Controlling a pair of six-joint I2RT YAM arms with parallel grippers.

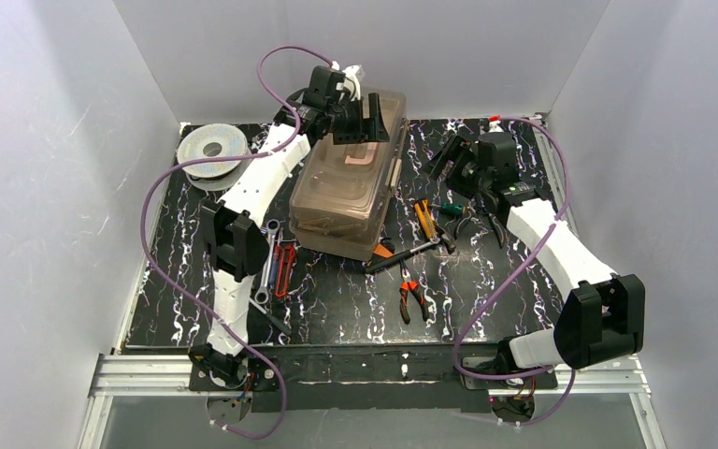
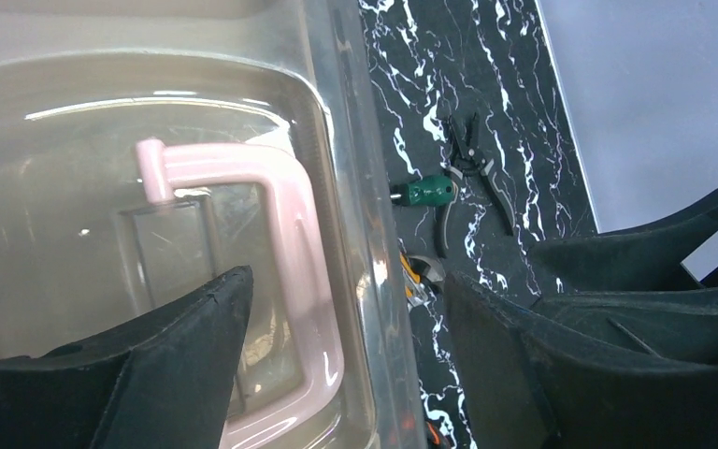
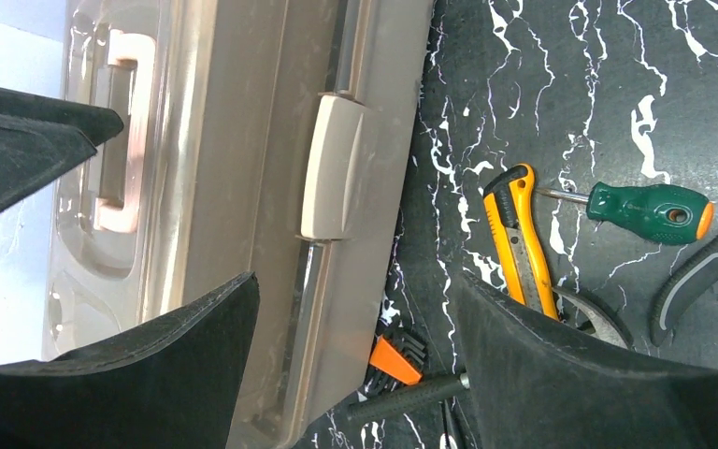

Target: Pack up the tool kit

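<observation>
The left tool (image 2: 346, 281) hangs spread over the toolbox (image 1: 337, 245), its fingers straddling the pink handle (image 2: 290, 234) recessed in the shut translucent lid (image 2: 103, 122) and gripping nothing. The right tool (image 3: 355, 281), also spread and empty, hovers by the side latch (image 3: 335, 168). The box sits at the back centre of the table (image 1: 337, 309). The hammer (image 1: 402, 254), orange pliers (image 1: 412, 299), utility knife (image 3: 521, 234) and green screwdriver (image 3: 650, 210) lie loose outside it. Likely hazards: pulling the handle with the latch fastened would drag or tip the whole box onto those tools, and a shallow pinch could slip off the smooth handle.
</observation>
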